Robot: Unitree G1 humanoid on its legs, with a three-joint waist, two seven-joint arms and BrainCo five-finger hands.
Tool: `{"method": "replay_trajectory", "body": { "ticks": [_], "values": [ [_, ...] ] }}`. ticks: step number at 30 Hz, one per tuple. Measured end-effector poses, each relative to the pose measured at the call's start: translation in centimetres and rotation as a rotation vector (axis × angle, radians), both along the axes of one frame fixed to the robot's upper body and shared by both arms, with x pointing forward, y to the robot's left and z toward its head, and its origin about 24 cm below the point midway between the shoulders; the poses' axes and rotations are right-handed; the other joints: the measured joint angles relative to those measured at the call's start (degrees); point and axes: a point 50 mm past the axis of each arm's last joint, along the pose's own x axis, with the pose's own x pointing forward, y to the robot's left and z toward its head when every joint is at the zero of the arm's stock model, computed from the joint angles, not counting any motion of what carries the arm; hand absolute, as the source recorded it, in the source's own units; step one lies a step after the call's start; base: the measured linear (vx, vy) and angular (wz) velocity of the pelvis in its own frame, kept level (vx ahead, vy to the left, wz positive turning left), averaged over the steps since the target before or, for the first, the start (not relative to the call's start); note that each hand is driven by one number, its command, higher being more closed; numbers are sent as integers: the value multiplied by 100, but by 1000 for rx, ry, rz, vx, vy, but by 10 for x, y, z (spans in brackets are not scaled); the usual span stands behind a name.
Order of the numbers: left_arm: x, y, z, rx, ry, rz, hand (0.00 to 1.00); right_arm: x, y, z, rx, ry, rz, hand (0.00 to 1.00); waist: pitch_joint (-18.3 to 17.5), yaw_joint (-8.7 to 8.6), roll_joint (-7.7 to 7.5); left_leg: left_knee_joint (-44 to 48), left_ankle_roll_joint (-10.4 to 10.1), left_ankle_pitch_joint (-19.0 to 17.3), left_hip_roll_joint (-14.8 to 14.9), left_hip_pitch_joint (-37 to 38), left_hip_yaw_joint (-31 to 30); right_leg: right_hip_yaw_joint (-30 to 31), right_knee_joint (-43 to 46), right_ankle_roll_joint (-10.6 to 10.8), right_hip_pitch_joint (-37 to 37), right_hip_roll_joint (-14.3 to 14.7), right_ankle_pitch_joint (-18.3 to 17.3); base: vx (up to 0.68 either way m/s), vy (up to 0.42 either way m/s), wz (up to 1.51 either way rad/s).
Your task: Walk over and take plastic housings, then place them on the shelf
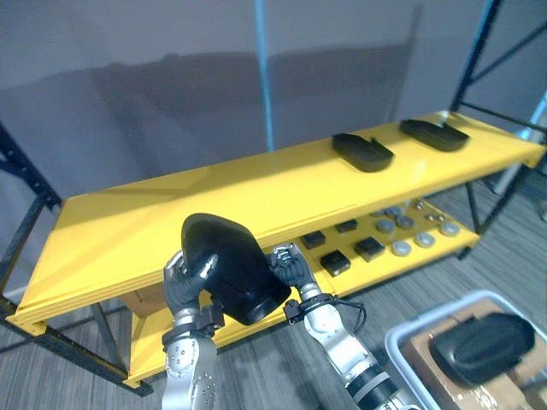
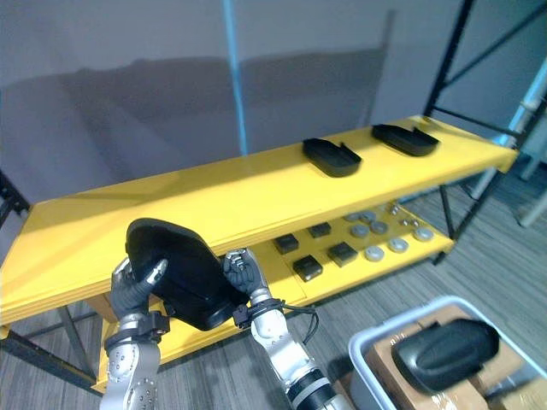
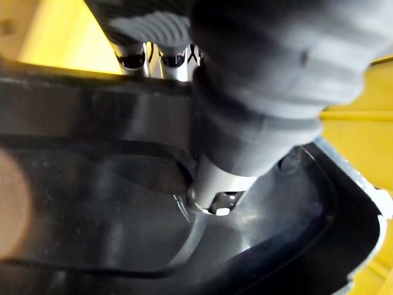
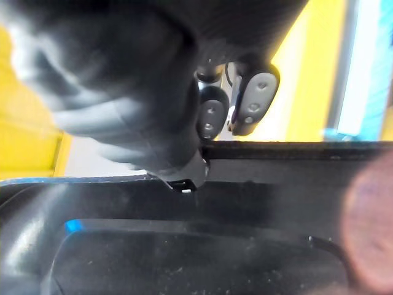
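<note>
Yellow shelf (image 1: 128, 222) spans mid-frame; at lower left, left hand (image 1: 182, 278) and right hand (image 1: 291, 266) clamp curled fingers on opposite edges of a housing (image 1: 229, 266), apparently steadying it for placement.

A plain grey wall (image 1: 128, 51) stood behind a long yellow shelf (image 1: 256, 192) on a dark metal frame (image 1: 475, 60). A thin blue strip (image 1: 263, 77) ran down the wall. Below lay a lower yellow board (image 1: 385, 263), then grey plank floor (image 1: 427, 286).

Black domed housing (image 1: 229, 266) raised, tilted, at yellow shelf (image 1: 171, 213) front edge
</note>
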Motion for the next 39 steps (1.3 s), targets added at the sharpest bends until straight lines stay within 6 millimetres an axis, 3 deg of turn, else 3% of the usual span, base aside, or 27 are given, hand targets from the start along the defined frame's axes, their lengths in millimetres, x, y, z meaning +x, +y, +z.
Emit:
{"method": "replay_trajectory", "body": {
  "ticks": [1,3,6,7,8,10,12,15,18,21,23,25,28,31,33,39],
  "values": [
    [0,0,4,4,-18,-4,100,0,-1,6,11,-23,-2,0,3,-26,-5,-1,-12,-51,-27,81,-117,49,-646,152,-135,178,-110,224,-28,54],
    [3,-1,16,29,-62,-21,100,-1,-6,13,35,-48,-9,0,14,-46,-33,19,-37,-77,-33,118,-316,469,-2329,216,-280,693,-120,257,-92,62],
    [12,-19,26,72,-102,-120,100,-10,-28,14,77,-62,-70,0,29,-207,-172,54,-148,-154,-168,116,-964,2037,-3796,286,-223,1361,-28,220,-198,105],
    [14,-26,29,88,-108,-155,100,-15,-35,12,90,-59,-92,0,34,-241,-371,140,-222,-233,-330,154,-1162,2190,-4094,328,-142,1329,511,243,-253,117],
    [14,-26,29,95,-109,-162,100,-15,-37,11,90,-58,-94,0,55,-239,-483,202,-246,-306,-416,192,-1208,2161,-4148,549,-100,1246,633,228,-235,68],
    [13,-30,21,61,-80,-171,100,-17,-45,6,58,-50,-101,0,3,-230,-277,438,-395,-515,-96,143,-1237,1926,-4630,440,249,1514,728,200,-172,12],
    [17,-32,22,49,-84,-199,100,-21,-50,10,80,-66,-111,0,-14,-303,-270,554,-560,-650,216,88,-1349,1710,-5327,264,660,1833,985,179,-146,11],
    [22,-41,25,46,-88,-236,100,-23,-64,15,120,-78,-139,0,-18,-433,-249,840,-578,-665,324,-155,-1239,1433,-5538,220,779,1900,1027,126,-108,36],
    [33,-48,31,47,-80,-226,100,-27,-87,31,282,-118,-220,0,-53,-424,-209,765,-566,-651,410,-136,-829,1441,-5621,219,791,1939,1027,72,3,-2],
    [40,-44,34,117,-62,-132,100,-39,-112,60,533,-263,-319,0,-100,-562,-148,544,-561,-615,380,3,-742,1467,-5692,219,820,1919,1027,62,36,-13],
    [45,-32,32,134,-18,-35,100,-53,-139,80,730,-405,-369,0,-196,-654,-66,412,-566,-609,380,144,-620,1571,-5729,219,851,1924,1027,55,41,-24],
    [48,-18,34,123,-9,45,100,-63,-154,82,856,-450,-369,0,-267,-782,-23,333,-567,-609,393,240,-534,1632,-5778,219,899,1944,1027,47,24,-22],
    [60,-8,53,141,-49,90,100,-73,-170,67,1076,-399,-275,0,-288,-875,7,174,-588,-597,429,377,-378,1767,-5788,212,889,1997,1031,19,7,-25],
    [71,-10,73,140,-107,42,100,-80,-172,51,1181,-298,-64,0,-292,-1053,13,58,-594,-595,442,388,-325,1780,-5848,176,855,2027,1077,-13,2,-6],
    [77,-10,77,126,-111,5,100,-86,-171,39,1183,-232,-17,0,-324,-1054,17,23,-601,-590,455,384,-214,1888,-5861,169,780,2053,1113,-23,10,-24],
    [113,17,100,107,-78,-19,100,-112,-174,-22,1135,55,-154,0,-329,-1387,36,20,-591,-562,453,143,-31,2088,-5895,155,449,2070,1239,-28,3,-21]
  ]
}}
